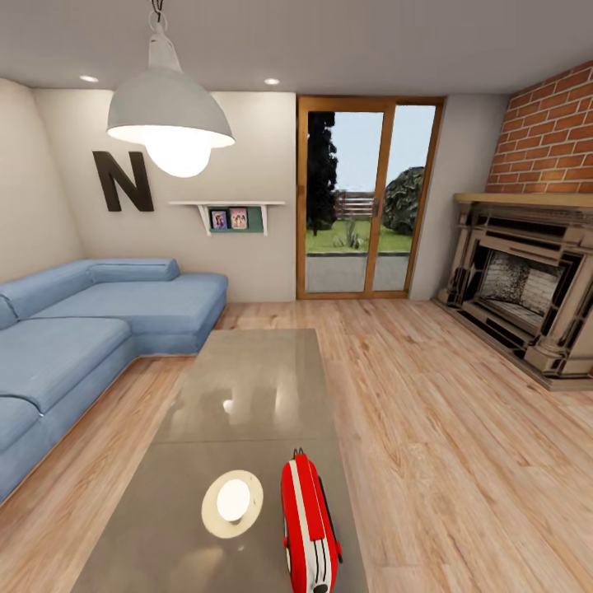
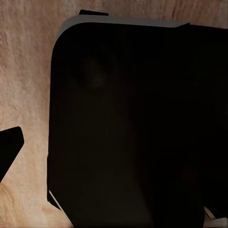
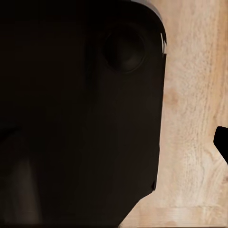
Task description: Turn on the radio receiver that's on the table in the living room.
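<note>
Radio receiver [image 1: 309,527]: rigid, light-looking, glossy; upright on tabletop [image 1: 247,387] beside cream disc [image 1: 233,502]. Thin top handle likeliest hold. Tool state: cannot tell.

Radio receiver [image 1: 308,527] lies on the table [image 1: 255,387] at its near right edge, round disc [image 1: 232,503] just left of it. Sofa [image 1: 91,329] left of table, fireplace [image 1: 527,284] far right, glass doors [image 1: 366,198] behind.

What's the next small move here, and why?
Probably bring one arm up and forward toward the radio receiver. It stands at the near end of the table, right of a cream disc, and both wrist views look down at wood floor beside a dark body, so the arms seem lowered.
</note>
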Controlling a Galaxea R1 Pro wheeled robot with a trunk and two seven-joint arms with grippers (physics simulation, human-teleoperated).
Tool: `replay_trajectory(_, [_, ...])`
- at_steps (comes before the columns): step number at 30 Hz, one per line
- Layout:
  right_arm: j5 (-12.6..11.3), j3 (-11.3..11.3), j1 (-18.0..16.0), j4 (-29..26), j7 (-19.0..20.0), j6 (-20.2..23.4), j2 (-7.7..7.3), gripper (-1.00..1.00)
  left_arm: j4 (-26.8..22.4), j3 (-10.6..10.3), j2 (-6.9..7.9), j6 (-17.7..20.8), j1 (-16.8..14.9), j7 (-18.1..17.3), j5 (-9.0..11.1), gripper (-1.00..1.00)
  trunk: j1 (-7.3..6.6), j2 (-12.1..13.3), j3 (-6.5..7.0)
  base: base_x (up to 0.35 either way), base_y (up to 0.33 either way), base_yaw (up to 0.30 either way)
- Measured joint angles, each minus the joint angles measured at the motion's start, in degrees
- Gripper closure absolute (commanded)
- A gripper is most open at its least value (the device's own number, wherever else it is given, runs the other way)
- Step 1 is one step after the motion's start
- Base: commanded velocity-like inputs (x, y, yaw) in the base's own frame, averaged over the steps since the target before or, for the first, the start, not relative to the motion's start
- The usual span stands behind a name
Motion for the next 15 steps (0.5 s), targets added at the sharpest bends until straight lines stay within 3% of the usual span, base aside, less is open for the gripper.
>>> replay_trajectory(15, [-0.3, -0.3, 0.0, 0.0, 0.0, 0.0, 0.0, -1.0, 0.0, 0.0, 0.01, 0.0, 0.0, 0.0, 0.0, -1.0, -3.29, 6.0, 2.69, 0.0, 0.0, 0.0])
